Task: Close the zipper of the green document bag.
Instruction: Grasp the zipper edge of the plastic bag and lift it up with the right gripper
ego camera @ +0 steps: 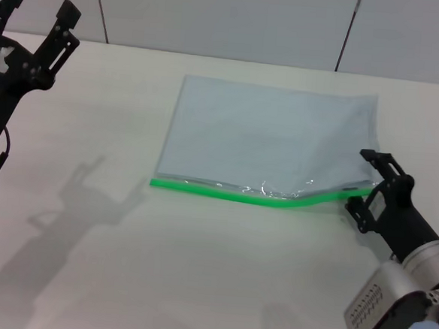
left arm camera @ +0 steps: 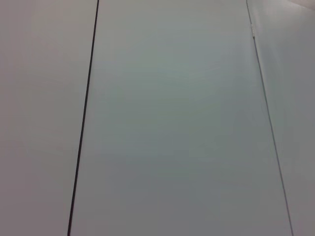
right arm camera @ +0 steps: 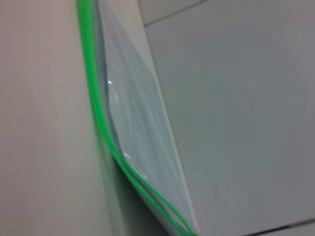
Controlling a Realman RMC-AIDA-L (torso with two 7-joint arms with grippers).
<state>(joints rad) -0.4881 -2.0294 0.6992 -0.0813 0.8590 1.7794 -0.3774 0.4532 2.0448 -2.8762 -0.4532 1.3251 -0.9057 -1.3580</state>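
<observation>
Your surface [ego camera: 122,263] is plain white, backed by pale wall panels [ego camera: 222,18] with dark seams. The green document bag [ego camera: 270,142] lies flat near its middle, zipper [ego camera: 232,193] along the near edge. That strip bows upward toward its right end, and the right wrist view shows the two green tracks [right arm camera: 147,189] parted there. Your right tool [ego camera: 368,194] sits low at the bag's near right corner, arm reaching in from the lower right, its dark fingers [ego camera: 378,159] straddling the zipper's end; they do not pinch it yet. Your left tool [ego camera: 38,5] is raised at far left, well apart from the bag, fingers spread and holding nothing.
</observation>
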